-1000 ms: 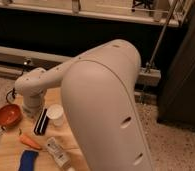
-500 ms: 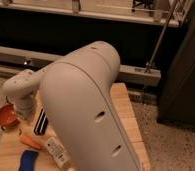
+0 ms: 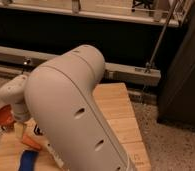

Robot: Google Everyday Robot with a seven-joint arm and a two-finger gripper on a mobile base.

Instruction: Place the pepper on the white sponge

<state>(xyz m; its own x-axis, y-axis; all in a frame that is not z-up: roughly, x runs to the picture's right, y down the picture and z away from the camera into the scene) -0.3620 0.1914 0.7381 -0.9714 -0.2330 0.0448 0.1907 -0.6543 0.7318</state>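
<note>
My arm's big pale link (image 3: 76, 115) fills the middle of the camera view. Its wrist (image 3: 15, 100) reaches down at the left, over the wooden table (image 3: 116, 115). The gripper lies just below that wrist, with a pale finger showing. An orange-red, elongated thing that looks like the pepper (image 3: 31, 143) lies on the table just right of and below the wrist. The white sponge is hidden from view.
An orange bowl (image 3: 1, 116) stands at the table's left edge, partly behind the wrist. A bright blue pad (image 3: 27, 161) lies at the front left. A white bottle-like thing (image 3: 54, 151) peeks out beside the arm. A dark cabinet (image 3: 183, 75) stands to the right.
The arm has swung across and its wrist has dropped lower at the left. The white cup seen earlier is now hidden behind it.
</note>
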